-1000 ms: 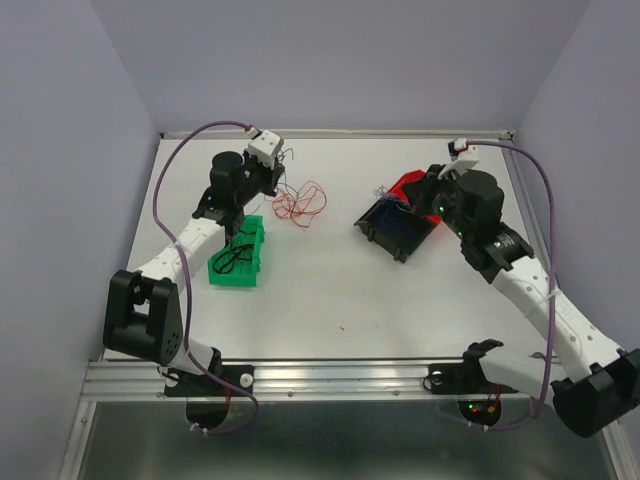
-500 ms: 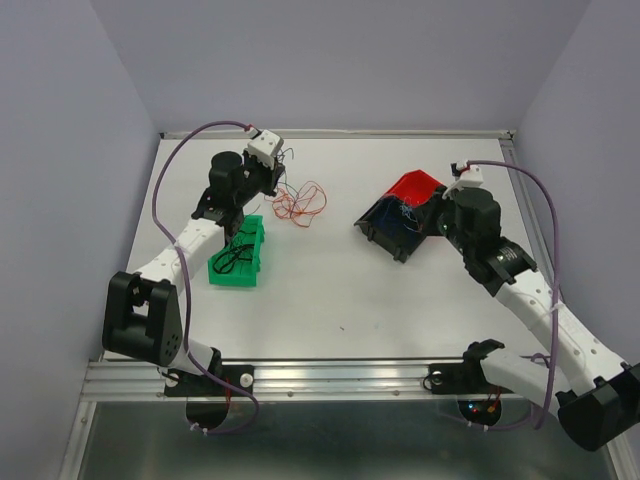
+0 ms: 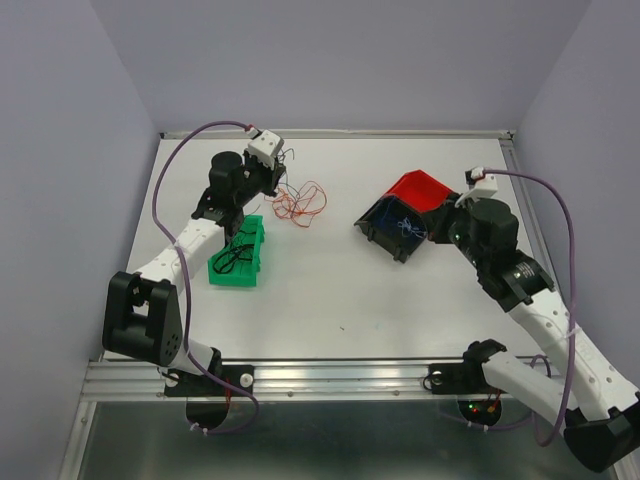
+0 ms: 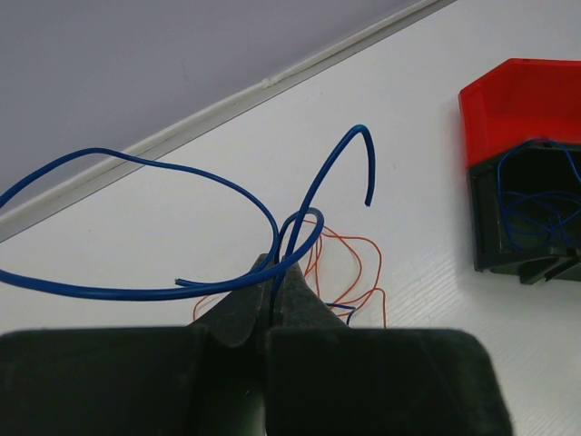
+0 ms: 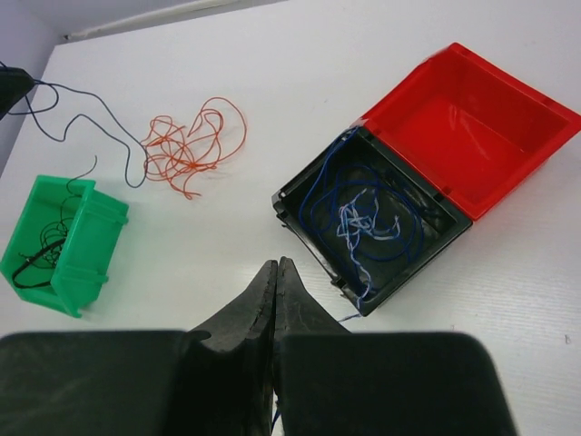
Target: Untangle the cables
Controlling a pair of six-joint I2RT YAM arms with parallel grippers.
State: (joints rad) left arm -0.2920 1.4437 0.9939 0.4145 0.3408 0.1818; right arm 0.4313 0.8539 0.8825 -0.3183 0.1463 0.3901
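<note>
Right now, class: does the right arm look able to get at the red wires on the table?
Probably yes: the red wires lie uncovered on open table past the black bin, though the shut right end effector must open first.

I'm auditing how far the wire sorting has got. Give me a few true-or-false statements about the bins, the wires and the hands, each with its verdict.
1. The red bin holds the blue wires. False: the red bin is empty, and they lie in the black bin.
2. The left hand is shut on a blue wire. True.
3. The green bin holds black wires. True.
4. The red wires lie in the green bin. False: they lie loose on the table.
5. The right hand is wide open. False: its fingers are pressed together.
</note>
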